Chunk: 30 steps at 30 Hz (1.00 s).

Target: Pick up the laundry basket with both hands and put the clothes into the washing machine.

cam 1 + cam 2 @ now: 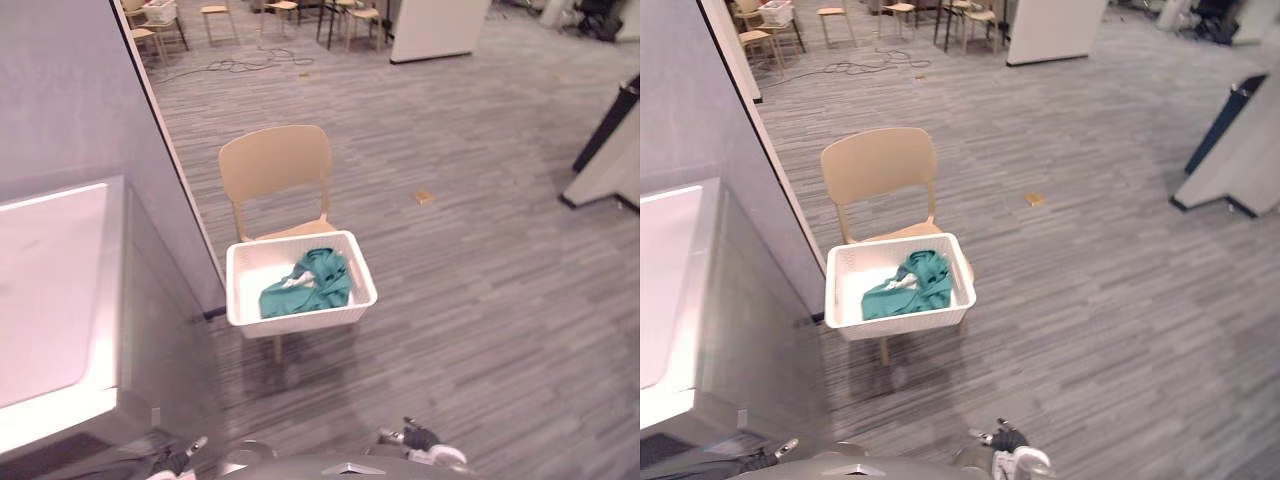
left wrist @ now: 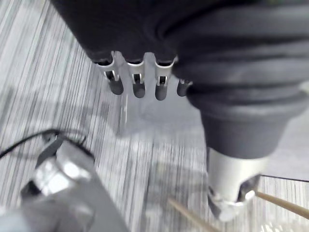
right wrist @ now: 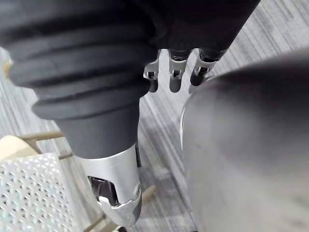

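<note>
Left hand (image 2: 231,176) and right hand (image 3: 113,188) hung low, fingers slack, empty; green clothes (image 1: 310,283) in white perforated plastic laundry basket (image 1: 300,318) — raised on beige moulded chair (image 1: 275,165), likely for two-handed pickup — near white-topped washing machine (image 1: 55,280).

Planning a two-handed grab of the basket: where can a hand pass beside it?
Free: the floor right of the basket, and in front of it. Crowded: its left side, close to the grey partition and washing machine; the chair back stands behind.

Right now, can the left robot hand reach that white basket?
Probably not yet: the left robot hand hangs low over the floor, apart from the basket on the chair; nothing blocks the way.
</note>
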Available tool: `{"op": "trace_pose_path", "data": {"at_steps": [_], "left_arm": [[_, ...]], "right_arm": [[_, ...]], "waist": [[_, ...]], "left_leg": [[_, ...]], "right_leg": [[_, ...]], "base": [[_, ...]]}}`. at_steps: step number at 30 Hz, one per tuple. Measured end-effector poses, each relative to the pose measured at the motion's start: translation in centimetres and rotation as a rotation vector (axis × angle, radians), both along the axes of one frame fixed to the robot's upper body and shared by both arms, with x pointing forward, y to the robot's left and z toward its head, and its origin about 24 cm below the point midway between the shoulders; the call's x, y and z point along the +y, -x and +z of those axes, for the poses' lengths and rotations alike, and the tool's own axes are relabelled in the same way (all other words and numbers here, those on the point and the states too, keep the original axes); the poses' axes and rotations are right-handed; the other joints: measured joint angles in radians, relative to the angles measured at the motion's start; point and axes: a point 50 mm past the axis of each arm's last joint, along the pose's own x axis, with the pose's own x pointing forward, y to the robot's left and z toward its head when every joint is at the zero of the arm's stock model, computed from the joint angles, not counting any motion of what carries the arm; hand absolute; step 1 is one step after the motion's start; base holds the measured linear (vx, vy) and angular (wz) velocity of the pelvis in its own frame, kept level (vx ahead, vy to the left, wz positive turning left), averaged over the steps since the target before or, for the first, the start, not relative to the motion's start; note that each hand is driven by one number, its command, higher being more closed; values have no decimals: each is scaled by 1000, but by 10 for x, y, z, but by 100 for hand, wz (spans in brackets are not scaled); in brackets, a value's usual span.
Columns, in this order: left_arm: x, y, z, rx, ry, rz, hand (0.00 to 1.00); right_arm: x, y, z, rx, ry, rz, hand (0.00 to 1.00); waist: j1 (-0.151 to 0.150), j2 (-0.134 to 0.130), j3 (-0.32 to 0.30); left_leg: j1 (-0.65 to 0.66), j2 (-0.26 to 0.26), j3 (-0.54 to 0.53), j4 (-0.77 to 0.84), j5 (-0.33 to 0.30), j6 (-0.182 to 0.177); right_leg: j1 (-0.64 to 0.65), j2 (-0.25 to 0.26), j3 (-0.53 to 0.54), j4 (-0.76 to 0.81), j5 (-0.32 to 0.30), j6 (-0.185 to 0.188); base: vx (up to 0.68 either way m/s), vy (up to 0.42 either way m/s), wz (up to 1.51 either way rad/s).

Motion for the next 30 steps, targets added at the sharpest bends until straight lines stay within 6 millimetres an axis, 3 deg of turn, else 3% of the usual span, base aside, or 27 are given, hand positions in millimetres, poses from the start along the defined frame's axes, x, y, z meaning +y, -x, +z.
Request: {"op": "trace_pose_path", "data": {"at_steps": [1, 2, 3, 4, 6, 8, 9, 10, 11, 13, 14, 15, 18, 21, 23, 25, 27, 28, 29, 30], "left_arm": [[-6, 2, -1, -10, 27, 54, 0], [-8, 7, -3, -6, 44, 116, 0], [-8, 9, -3, -3, 49, 147, 0], [-6, 10, -4, 3, 59, 196, 0], [-1, 16, -5, 24, 59, 205, 0], [2, 9, -4, 13, 57, 187, 0], [2, 2, -3, 3, 55, 156, 0], [2, 1, -3, 3, 54, 141, 0], [1, -2, -3, 1, 50, 97, 0], [5, -4, -2, 6, 36, 56, 0], [6, 1, -3, 28, 25, 31, 0], [7, 4, -3, 45, 25, 27, 0], [6, 4, -4, 47, 26, 21, 0], [4, 5, -4, 62, 23, -12, 0], [5, 0, -3, 55, 10, -45, 0], [8, -4, -3, 51, -2, -74, 0], [6, -16, -2, 27, -3, -98, 0], [1, -19, -2, 17, 7, -100, 0], [-1, -24, -1, 2, 7, -107, 0], [-1, -27, 0, -9, 4, -114, 0]], "right_arm": [[-2, 2, -1, 26, 7, 3, 0], [-6, 2, -2, 48, 13, -9, 0], [-6, 3, -2, 53, 11, -24, 0], [-9, 3, -2, 52, 9, -58, 0], [-14, 14, -3, 68, 7, -124, 0], [-20, 24, -3, 72, 2, -216, 0], [-24, 25, -3, 65, 8, -255, 0], [-25, 25, -2, 61, 9, -264, 0], [-25, 19, -1, 41, 7, -269, 0], [-9, 8, -2, 16, -32, -258, 0], [8, 3, -4, 11, -69, -227, 0], [10, -5, -2, -13, -70, -193, 0], [28, -22, 1, -56, -92, -94, 0], [36, -33, 6, -117, -112, -55, 0], [36, -40, 9, -157, -116, -31, 0], [30, -38, 9, -159, -101, -32, 0], [11, -16, 4, -104, -64, -89, 0], [0, -11, 4, -97, -46, -150, 0], [-10, -6, 5, -100, -37, -226, 0], [-14, -3, 5, -99, -32, -254, 0]], "waist": [[5, 14, -12], [0, 23, -15], [-4, 23, -12], [-1, 17, 4], [-4, -2, 16], [-10, -19, 44], [-11, -17, 55], [-8, -17, 55], [-10, -12, 62], [-3, -38, 78], [-3, -40, 83], [-4, -41, 83], [-3, -35, 79], [-29, -8, 76], [-45, -14, 84], [-70, -23, 84], [-79, -26, 83], [-77, -5, 74], [-80, -6, 73], [-80, -5, 73]], "left_leg": [[-1, 41, 17, 19, 13, -5], [-48, 81, 33, 109, 40, 16], [-78, 98, 44, 163, 61, 32], [-105, 131, 87, 238, 121, 53], [-98, 170, 175, 238, 185, 48], [-86, 196, 265, 180, 202, -3], [-89, 193, 308, 133, 188, -60], [-98, 183, 336, 109, 172, -81], [-111, 138, 370, 31, 153, -94], [-66, 67, 396, -147, 232, -47], [-22, 48, 385, -240, 271, -33], [4, 37, 373, -306, 301, -44], [62, 41, 396, -440, 364, -52], [97, 46, 400, -501, 375, -50], [145, 44, 412, -508, 376, -40], [163, 35, 383, -486, 378, -21], [160, 19, 354, -498, 392, -10], [157, 29, 352, -515, 415, -3], [137, 26, 350, -519, 418, -9], [127, 24, 341, -512, 414, -15]], "right_leg": [[19, 39, -22, 0, -12, -19], [50, 69, -62, -11, -24, -38], [73, 78, -88, -22, -27, -44], [132, 83, -142, -37, -35, -59], [221, 75, -229, -66, -46, -78], [306, 64, -355, -109, -50, -84], [314, 55, -406, -121, -50, -84], [311, 48, -423, -130, -50, -85], [304, 33, -445, -141, -50, -85], [293, -6, -457, -145, -28, -92], [291, -2, -413, -163, 17, -124], [290, 3, -360, -185, 69, -128], [266, 22, -295, -169, 149, -131], [164, 11, -285, 35, 148, -129], [25, -4, -208, 370, 149, -122], [10, -3, -199, 454, 114, -105], [15, -12, -197, 406, 104, -113], [14, -7, -198, 396, 73, -125], [-3, -40, -195, 404, -32, -160], [-7, -67, -193, 393, -77, -151]], "base": [[357, -408, 58], [238, -326, 51], [257, -386, 87], [261, -406, 117], [233, -342, 151], [108, -133, 181], [20, -57, 144], [8, -3, 134], [-13, 94, 114], [-22, 112, 79], [-48, 143, 30], [-55, 159, 18], [-82, 132, -12], [-109, 99, -17], [-43, 36, -2], [-15, -23, 49], [60, -80, 60], [94, -141, 21], [78, -147, 2], [36, -199, 12]]}}
